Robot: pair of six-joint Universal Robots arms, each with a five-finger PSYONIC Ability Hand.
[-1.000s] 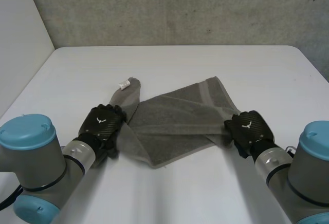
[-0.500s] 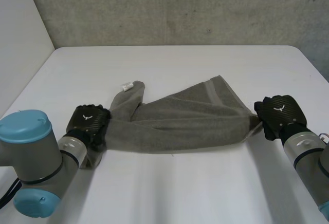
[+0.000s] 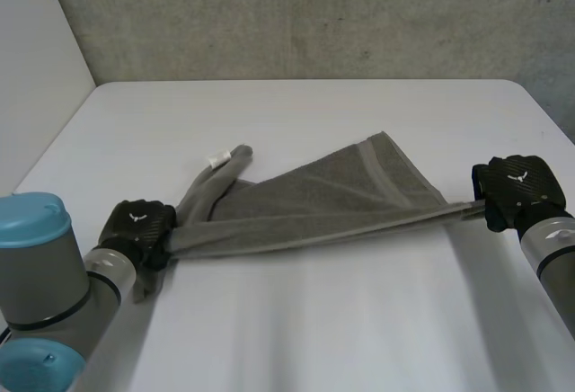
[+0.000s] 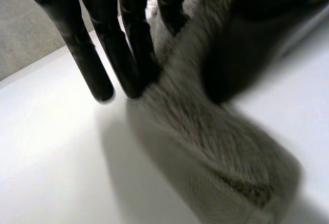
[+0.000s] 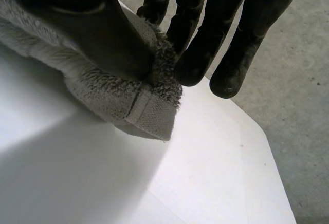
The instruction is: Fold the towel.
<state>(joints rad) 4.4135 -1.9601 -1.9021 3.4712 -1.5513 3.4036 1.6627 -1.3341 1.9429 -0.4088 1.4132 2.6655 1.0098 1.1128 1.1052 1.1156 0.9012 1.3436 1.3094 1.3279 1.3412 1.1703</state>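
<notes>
Near the table's left edge, the left hand is closed on one bunched end of the grey towel. Its wrist view shows the cloth nipped between the thumb and the straight fingers. A loose flap carrying a small white label juts from beside that hand toward the far edge. From there the towel runs across the middle of the table as a long, narrow band. Its near edge is drawn into a straight line, while a slack triangle of cloth lies behind it with its tip toward the far edge. Near the right edge, the right hand holds the other end, with the thumb pressing a hemmed corner against the fingers. The two grips at opposite ends probably serve to pull the cloth taut and take out wrinkles, so that it gives a clean line for the fold. The towel's long axis lies left to right, roughly along the near edge, with its right end a little farther back than its left.
</notes>
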